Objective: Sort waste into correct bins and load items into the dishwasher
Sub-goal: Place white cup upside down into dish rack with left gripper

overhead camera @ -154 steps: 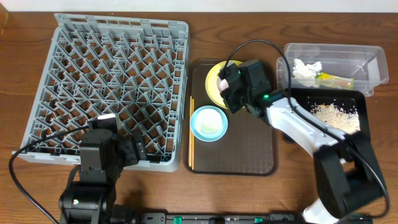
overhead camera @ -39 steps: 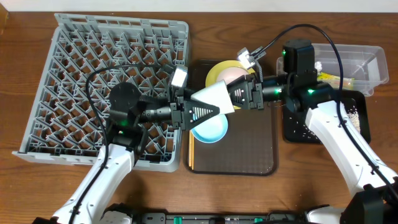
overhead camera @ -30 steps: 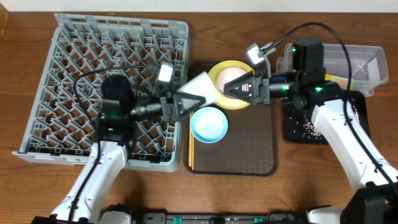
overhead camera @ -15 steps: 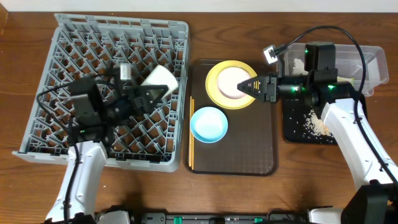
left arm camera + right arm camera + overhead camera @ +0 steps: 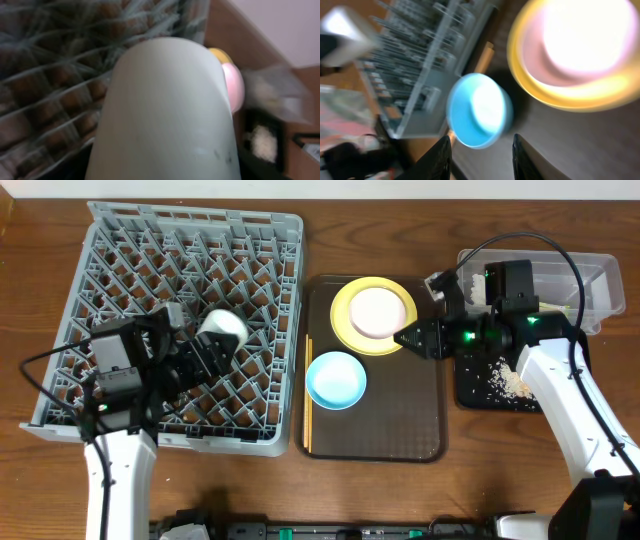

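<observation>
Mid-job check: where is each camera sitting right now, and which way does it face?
Overhead: above the table, looking straight down; both arms show.
Left wrist: over the grey rack, facing the yellow plate; cream cup hides its fingers.
Right wrist: above the brown tray, facing the rack; both fingertips show.
Shared: plate in all views.

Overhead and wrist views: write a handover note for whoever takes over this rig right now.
Left gripper: fingers shut on the cream cup, held over the grey dish rack, not yet set down.
Right gripper: fingers open, empty, above the brown tray.
On that tray: yellow plate with a pale bowl on it, light-blue bowl, chopsticks along its left edge.
Done: crumbs in the black tray.
Left: rack the cup, then the other dishes.
</observation>
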### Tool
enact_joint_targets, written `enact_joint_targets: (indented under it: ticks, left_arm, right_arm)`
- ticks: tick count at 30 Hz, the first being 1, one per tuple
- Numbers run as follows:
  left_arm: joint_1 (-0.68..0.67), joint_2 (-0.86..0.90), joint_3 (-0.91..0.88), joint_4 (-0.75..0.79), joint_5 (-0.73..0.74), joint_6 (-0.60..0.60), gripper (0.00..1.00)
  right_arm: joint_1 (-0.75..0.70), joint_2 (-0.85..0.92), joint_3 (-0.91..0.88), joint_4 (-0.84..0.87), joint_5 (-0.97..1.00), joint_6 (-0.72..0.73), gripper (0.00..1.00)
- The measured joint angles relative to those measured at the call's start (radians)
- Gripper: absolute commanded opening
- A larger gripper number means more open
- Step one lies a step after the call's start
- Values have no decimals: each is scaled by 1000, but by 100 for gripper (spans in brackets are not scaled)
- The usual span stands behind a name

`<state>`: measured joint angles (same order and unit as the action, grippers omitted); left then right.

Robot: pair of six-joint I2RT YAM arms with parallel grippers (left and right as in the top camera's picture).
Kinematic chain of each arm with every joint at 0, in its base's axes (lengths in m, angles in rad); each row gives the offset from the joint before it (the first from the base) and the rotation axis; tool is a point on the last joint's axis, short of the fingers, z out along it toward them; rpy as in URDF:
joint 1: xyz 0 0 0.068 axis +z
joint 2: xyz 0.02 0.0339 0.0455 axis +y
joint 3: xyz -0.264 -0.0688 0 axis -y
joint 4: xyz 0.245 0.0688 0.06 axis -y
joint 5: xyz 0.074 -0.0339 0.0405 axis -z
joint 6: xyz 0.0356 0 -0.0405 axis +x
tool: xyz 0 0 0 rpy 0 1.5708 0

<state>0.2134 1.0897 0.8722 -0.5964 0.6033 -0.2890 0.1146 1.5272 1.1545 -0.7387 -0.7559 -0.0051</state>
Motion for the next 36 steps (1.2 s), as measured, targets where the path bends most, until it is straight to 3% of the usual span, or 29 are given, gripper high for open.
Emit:
enact_joint_targets:
  ticks: [4, 9, 22, 24, 26, 29, 32, 36]
  left_arm:
    - [0, -27, 74, -185, -196, 18, 6]
    - [0, -19, 84, -297, -350, 29, 6]
    - [0, 235, 84, -286, -419, 32, 7]
    - [-3, 269, 87, -291, -406, 31, 32]
    - [-5, 283, 94, -294, -402, 31, 40]
    - [-5, 296, 99, -297, -399, 31, 44]
    - [-5, 296, 99, -296, -397, 31, 42]
    - [-5, 287, 99, -300, -395, 31, 24]
  right_arm:
    - [0, -27, 0, -40, 112, -11, 37]
    - [0, -67, 0, -62, 187, -23, 37]
    - [8, -71, 0, -69, 228, -29, 38]
    - [13, -71, 0, -69, 229, -30, 38]
    - [16, -71, 0, -69, 231, -30, 38]
    - [24, -71, 0, -69, 233, -29, 38]
    - [31, -71, 0, -69, 233, -30, 38]
    - [31, -71, 0, -69, 233, -30, 38]
